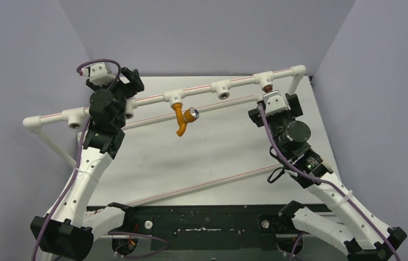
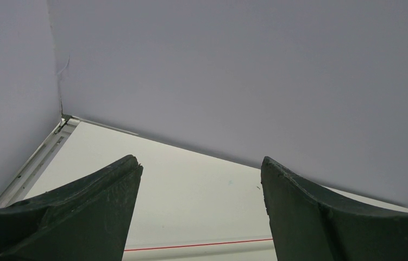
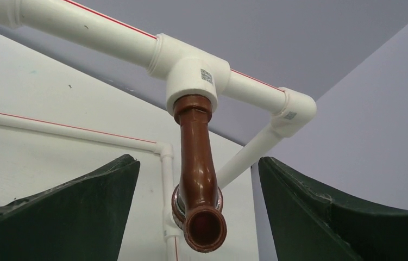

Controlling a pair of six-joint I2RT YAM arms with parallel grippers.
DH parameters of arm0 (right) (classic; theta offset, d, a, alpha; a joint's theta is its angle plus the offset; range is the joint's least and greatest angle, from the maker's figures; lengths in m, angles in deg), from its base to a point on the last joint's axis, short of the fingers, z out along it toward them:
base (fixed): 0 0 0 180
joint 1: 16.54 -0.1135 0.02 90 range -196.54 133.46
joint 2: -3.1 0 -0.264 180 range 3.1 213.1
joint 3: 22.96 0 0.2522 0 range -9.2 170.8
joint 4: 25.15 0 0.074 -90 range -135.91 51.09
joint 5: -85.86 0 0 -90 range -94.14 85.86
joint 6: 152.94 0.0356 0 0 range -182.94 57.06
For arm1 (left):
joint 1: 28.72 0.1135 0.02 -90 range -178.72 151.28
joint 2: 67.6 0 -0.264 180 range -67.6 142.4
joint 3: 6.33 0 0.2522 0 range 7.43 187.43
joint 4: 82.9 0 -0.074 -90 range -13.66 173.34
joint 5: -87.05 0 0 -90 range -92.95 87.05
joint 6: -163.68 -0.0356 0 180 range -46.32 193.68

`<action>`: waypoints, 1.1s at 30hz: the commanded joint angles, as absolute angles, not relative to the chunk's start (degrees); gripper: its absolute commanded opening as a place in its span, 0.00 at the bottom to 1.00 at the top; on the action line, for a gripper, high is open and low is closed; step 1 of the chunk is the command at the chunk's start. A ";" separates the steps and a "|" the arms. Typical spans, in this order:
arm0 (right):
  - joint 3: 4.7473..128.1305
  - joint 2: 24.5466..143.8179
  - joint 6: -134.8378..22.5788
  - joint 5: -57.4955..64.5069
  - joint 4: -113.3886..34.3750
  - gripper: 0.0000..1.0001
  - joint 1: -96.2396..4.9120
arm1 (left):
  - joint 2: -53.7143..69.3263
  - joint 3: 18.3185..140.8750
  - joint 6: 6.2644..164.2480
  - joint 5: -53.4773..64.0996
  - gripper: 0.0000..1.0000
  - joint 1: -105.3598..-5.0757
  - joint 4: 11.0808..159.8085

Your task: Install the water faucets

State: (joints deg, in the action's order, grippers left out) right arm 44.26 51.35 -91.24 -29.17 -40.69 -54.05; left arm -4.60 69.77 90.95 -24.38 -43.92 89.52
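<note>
In the top view, the red-brown faucet (image 1: 267, 87) is almost wholly hidden behind the right arm (image 1: 277, 104); only its upper end at the socket is seen. A stretch of the white pipe (image 1: 152, 99) is covered by the left arm (image 1: 106, 109). In the right wrist view, the silver knob (image 3: 175, 205) is largely concealed behind the spout. The fingers (image 3: 82, 212) of the right gripper (image 3: 196, 163) are cut off by the lower edge, as are the fingers (image 2: 76, 217) of the left gripper (image 2: 199, 163).
</note>
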 commanded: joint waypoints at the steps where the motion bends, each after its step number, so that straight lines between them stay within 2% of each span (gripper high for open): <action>1: 43.51 51.40 -90.63 -31.66 -34.51 0.82 -52.17 | -1.90 65.44 90.47 -22.80 0.78 -45.33 75.34; 11: 41.65 52.44 -84.49 -26.34 -33.25 0.70 -46.94 | -1.82 65.53 90.55 -22.72 0.79 -45.35 75.30; 12: 41.69 52.63 -83.79 -26.14 -33.02 0.63 -46.76 | -1.85 65.56 90.49 -22.72 0.78 -45.33 75.34; 13: 41.63 52.75 -83.05 -26.03 -32.65 0.50 -46.51 | -1.86 65.53 90.47 -22.77 0.78 -45.33 75.28; 14: 41.53 52.69 -82.10 -25.79 -32.18 0.26 -46.24 | -1.86 65.52 90.46 -22.80 0.78 -45.33 75.33; 16: 41.43 52.63 -79.88 -25.14 -31.51 0.00 -45.63 | -1.84 65.57 90.46 -22.81 0.78 -45.33 75.34; 28: 40.87 52.33 -49.79 -22.92 -29.60 0.00 -41.72 | -1.86 65.55 90.35 -22.99 0.78 -45.33 75.26; 33: 41.86 52.36 -37.99 -17.82 -30.80 0.00 -38.48 | -2.01 65.57 90.37 -22.99 0.78 -45.33 75.19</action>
